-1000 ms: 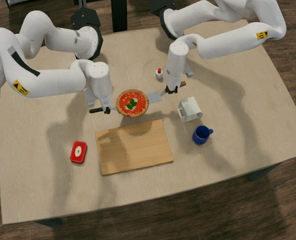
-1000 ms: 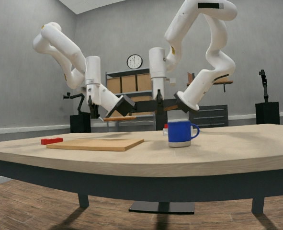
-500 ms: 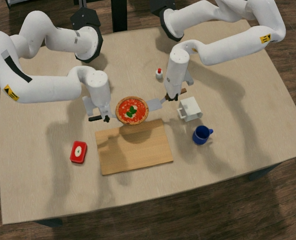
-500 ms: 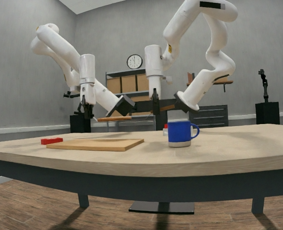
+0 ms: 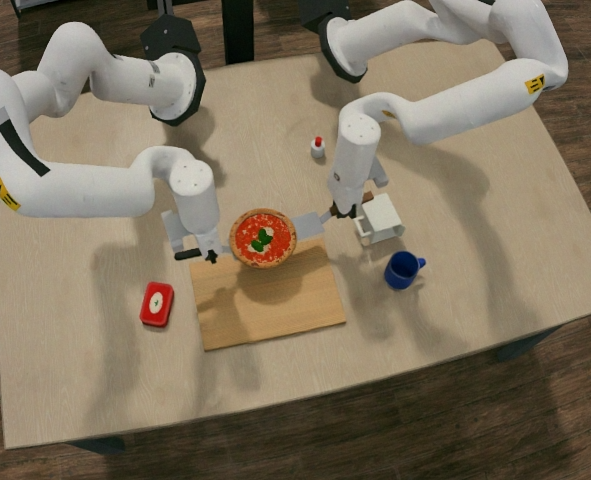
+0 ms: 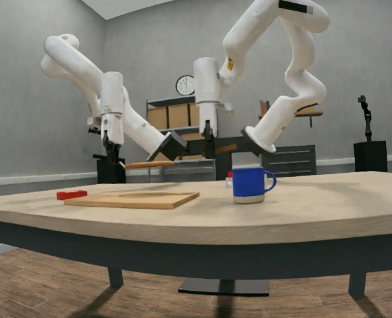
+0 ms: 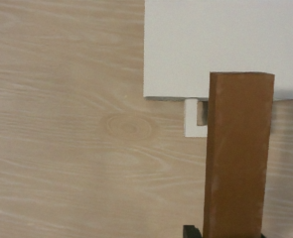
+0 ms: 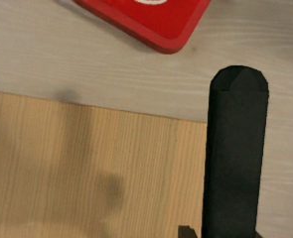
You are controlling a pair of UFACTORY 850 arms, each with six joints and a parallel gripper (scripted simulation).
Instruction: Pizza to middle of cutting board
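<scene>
The pizza (image 5: 262, 238) (image 6: 149, 165) is in the air above the back edge of the cutting board (image 5: 285, 315) (image 6: 120, 201) (image 8: 141, 169), topping up and almost level. My left gripper (image 5: 345, 210) (image 6: 209, 150) is shut on the brown-handled turner (image 5: 308, 226) (image 7: 239, 154), whose blade reaches the pizza's right edge in the top view; its tip is hidden. My right gripper (image 5: 211, 255) (image 6: 112, 159) is shut on the black-handled turner (image 5: 187, 254) (image 8: 236, 159), at the pizza's left; most of that blade is hidden under the pizza.
In the top view a red box (image 5: 156, 303) (image 6: 71, 195) (image 8: 151, 30) lies left of the board. A white holder (image 5: 382, 212) (image 7: 186, 50) and a blue mug (image 5: 401, 273) (image 6: 248, 183) stand right of it. A red-capped bottle (image 5: 317, 149) (image 6: 229, 180) stands behind.
</scene>
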